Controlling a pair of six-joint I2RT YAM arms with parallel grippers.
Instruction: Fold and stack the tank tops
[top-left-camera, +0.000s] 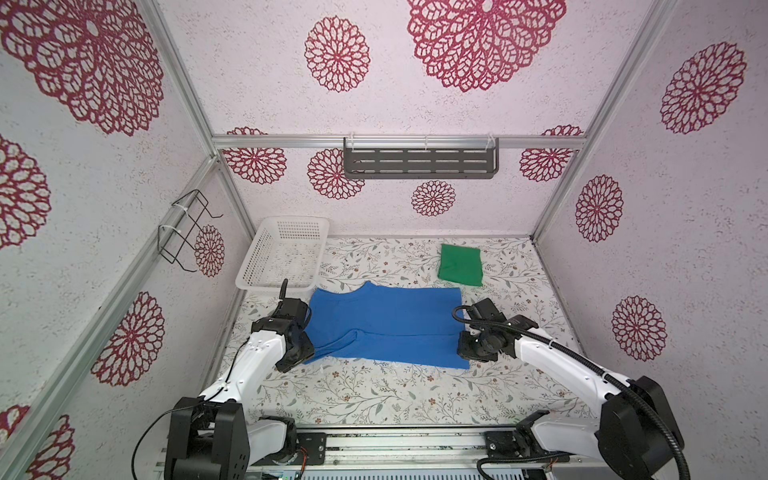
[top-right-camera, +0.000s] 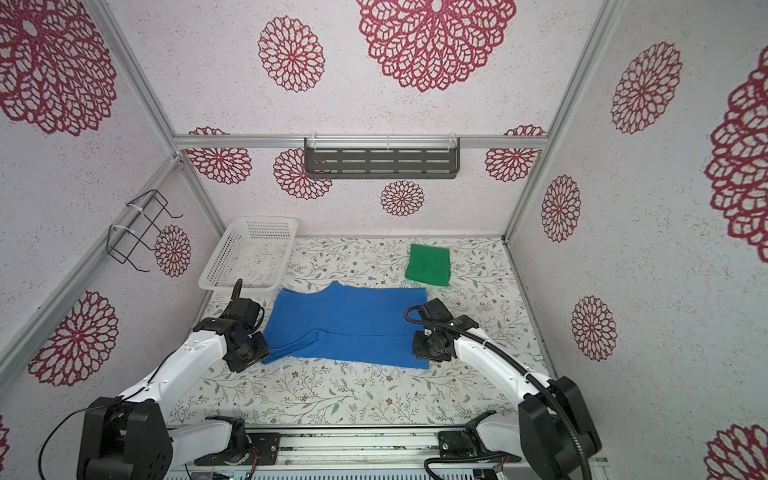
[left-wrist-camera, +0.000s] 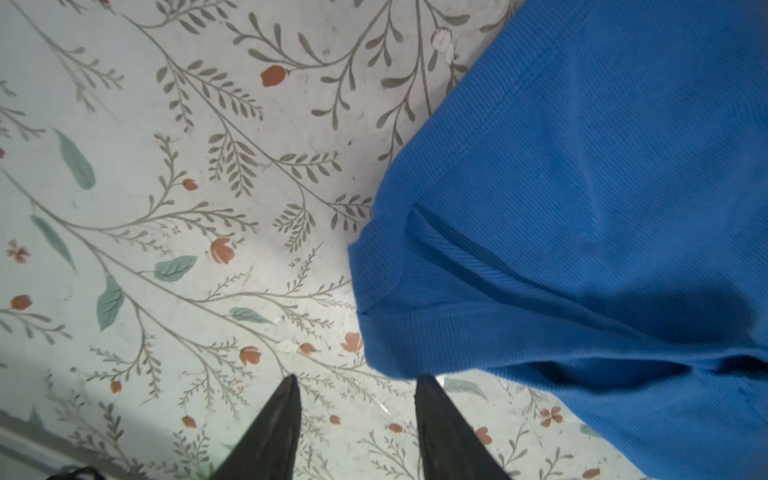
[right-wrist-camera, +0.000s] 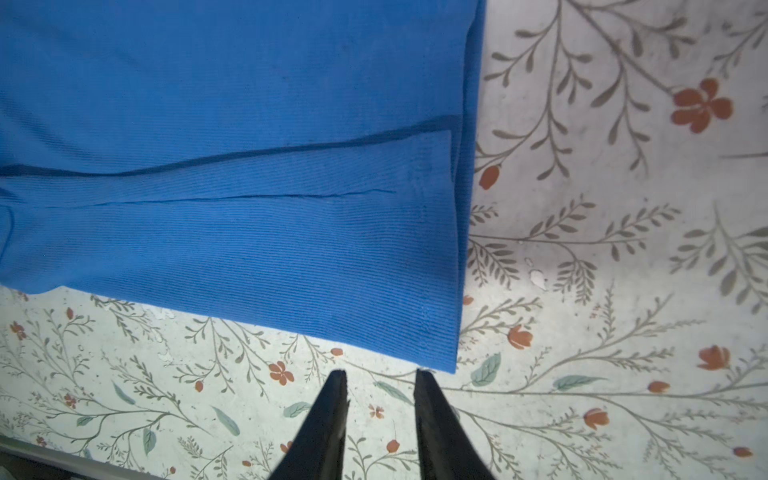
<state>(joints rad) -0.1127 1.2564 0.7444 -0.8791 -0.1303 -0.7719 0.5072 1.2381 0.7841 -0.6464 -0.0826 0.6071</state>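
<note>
The royal blue tank top lies flat mid-table, its near long edge folded over onto itself. The green tank top sits folded at the back right. My left gripper hovers at the blue top's left strap end, open, nothing between its fingers; in both top views it is at the cloth's left edge. My right gripper is open and empty just off the blue top's near right corner, seen in both top views.
A white perforated basket stands at the back left, close behind the left arm. A dark slotted shelf hangs on the back wall and a wire rack on the left wall. The floral tabletop spreads in front.
</note>
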